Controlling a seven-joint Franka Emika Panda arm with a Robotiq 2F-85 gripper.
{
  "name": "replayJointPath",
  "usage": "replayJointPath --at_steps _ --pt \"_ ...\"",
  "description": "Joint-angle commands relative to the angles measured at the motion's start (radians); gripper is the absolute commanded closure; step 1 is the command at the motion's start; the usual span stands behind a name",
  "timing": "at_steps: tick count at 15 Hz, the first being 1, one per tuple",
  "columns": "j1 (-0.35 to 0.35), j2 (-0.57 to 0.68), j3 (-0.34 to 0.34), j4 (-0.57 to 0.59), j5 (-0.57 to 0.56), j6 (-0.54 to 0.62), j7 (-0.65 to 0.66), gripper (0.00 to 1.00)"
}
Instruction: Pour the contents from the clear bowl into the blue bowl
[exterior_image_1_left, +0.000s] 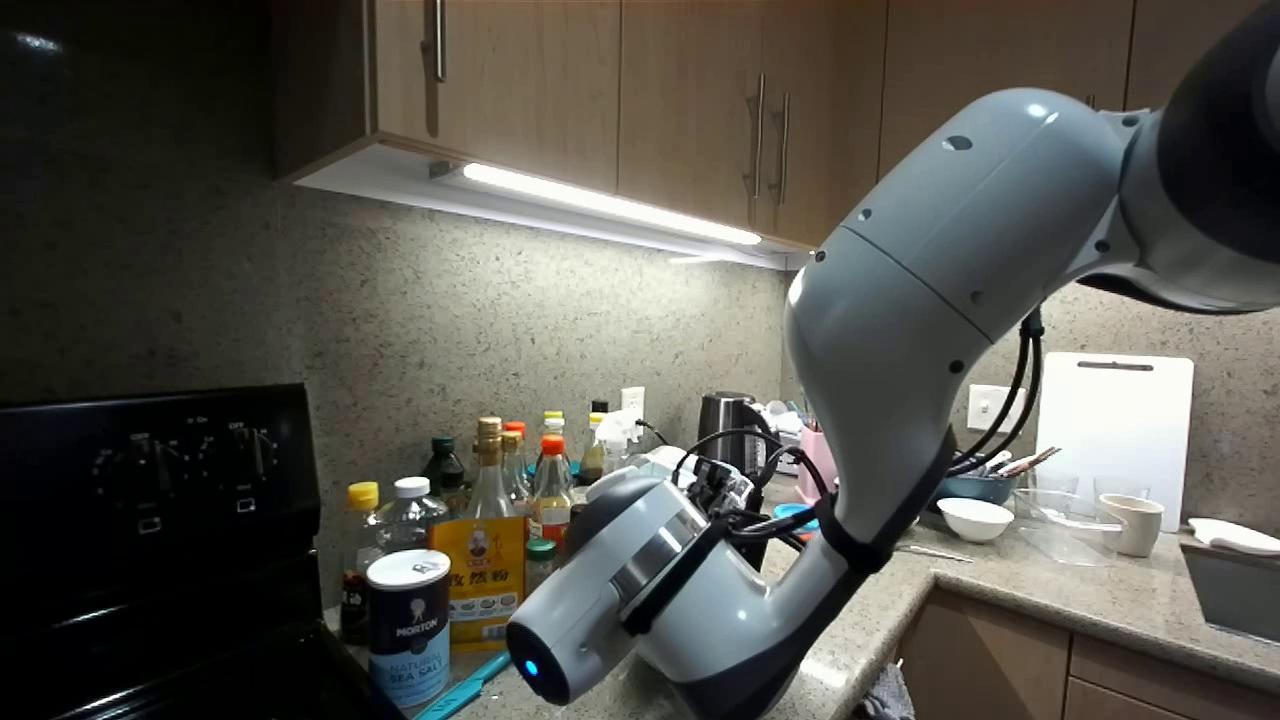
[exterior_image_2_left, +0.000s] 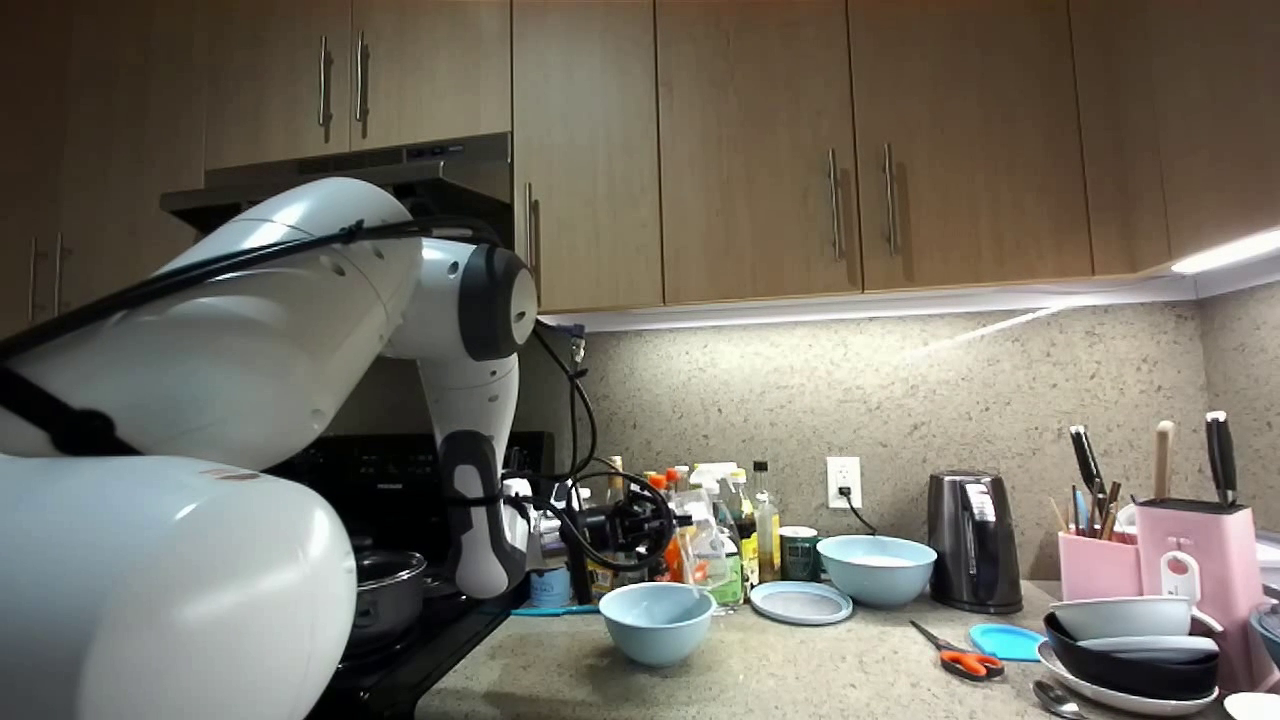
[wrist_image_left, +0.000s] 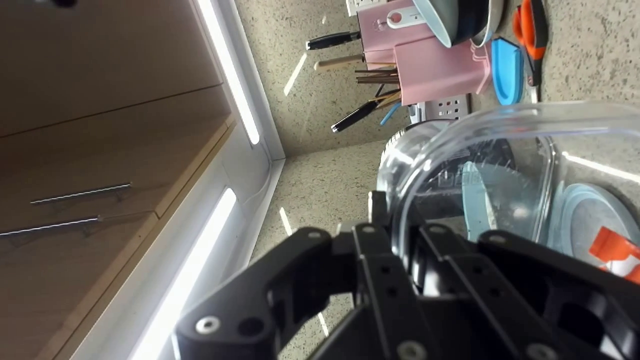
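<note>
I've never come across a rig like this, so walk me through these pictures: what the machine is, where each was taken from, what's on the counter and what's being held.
The machine is a robot arm ending in a gripper, a kind of two-fingered hand. Two pictures come from cameras outside the robot; the sideways-looking one comes from a camera on its wrist. The gripper is closed on the rim of a clear bowl; its contents I can't make out. On the counter are a blue bowl, bottles, a kettle and scissors, among other things.
</note>
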Motion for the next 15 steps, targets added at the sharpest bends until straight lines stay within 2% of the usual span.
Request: replayJointPath --at_steps 1,9,15 --pt "-0.041 -0.021 0.045 -0.01 0.026 0.027 -0.03 0.97" --pt "-0.061 -0.042 0.054 -0.008 0.068 0.013 -0.004 0.96" --pt "-0.072 -0.069 0.058 -0.031 0.067 0.049 0.003 0.96"
